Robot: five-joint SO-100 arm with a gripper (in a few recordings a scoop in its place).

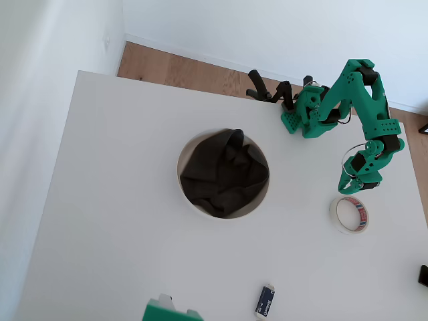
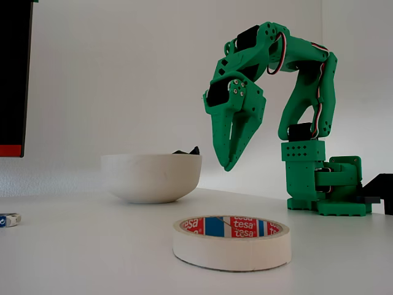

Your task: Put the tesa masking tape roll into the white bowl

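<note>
The tesa masking tape roll (image 1: 336, 215) lies flat on the white table at the right; in the fixed view the tape roll (image 2: 231, 251) is nearest the camera, its red and blue print showing on the inner core. The white bowl (image 1: 180, 172) stands mid-table with black cloth inside; the fixed view shows the bowl (image 2: 150, 178) to the left, behind the tape. My green gripper (image 1: 348, 188) hangs pointing down, just beyond the tape's far edge. In the fixed view the gripper (image 2: 228, 165) is well above the table, fingers together, holding nothing.
A small blue-and-white rectangular object (image 1: 265, 301) lies near the table's front edge, seen at far left as the blue-and-white object (image 2: 9, 219). The arm's base (image 1: 304, 119) sits at the back right. A green block (image 1: 167, 311) pokes in at the bottom edge.
</note>
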